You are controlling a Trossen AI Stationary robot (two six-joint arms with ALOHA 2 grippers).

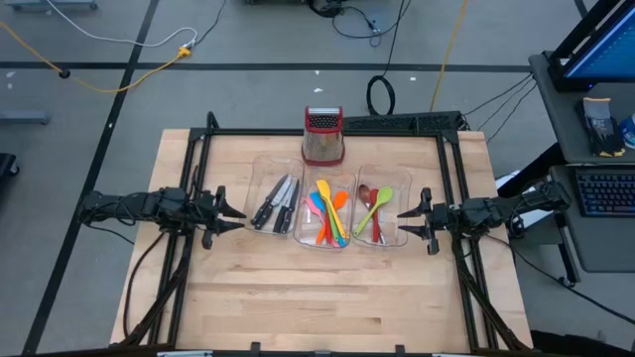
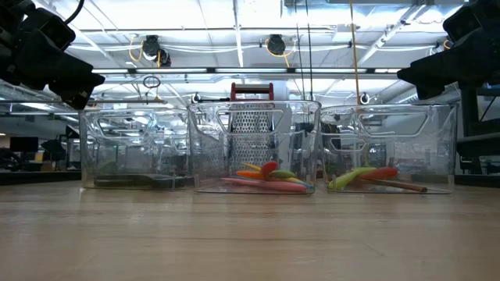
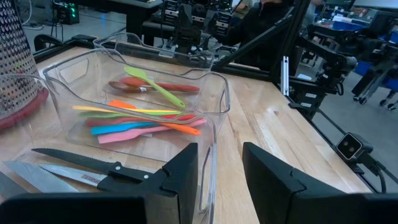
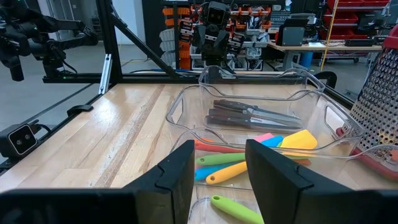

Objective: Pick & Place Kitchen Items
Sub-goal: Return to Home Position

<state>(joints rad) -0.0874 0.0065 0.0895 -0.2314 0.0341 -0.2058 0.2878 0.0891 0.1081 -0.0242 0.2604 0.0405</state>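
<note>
Three clear bins stand side by side in the middle of the table. The left bin [image 1: 277, 203] holds black-handled knives [image 3: 93, 174]. Coloured spatulas [image 1: 327, 216] lie in the middle bin [image 1: 327, 238]. A green spoon [image 1: 380, 202], a red one and a brown one lie in the right bin [image 1: 377, 238]. My left gripper [image 1: 238, 216] hovers open above the table beside the knife bin's left side, nothing between its fingers [image 3: 186, 174]. My right gripper [image 1: 404, 220] hovers open beside the spoon bin's right side, its fingers [image 4: 177, 174] empty too.
A steel box grater [image 1: 323, 136] with a red top stands just behind the bins. A black frame [image 1: 198, 169] runs along the table's left, far and right sides. Bare wood [image 1: 327, 297] lies between the bins and the near edge.
</note>
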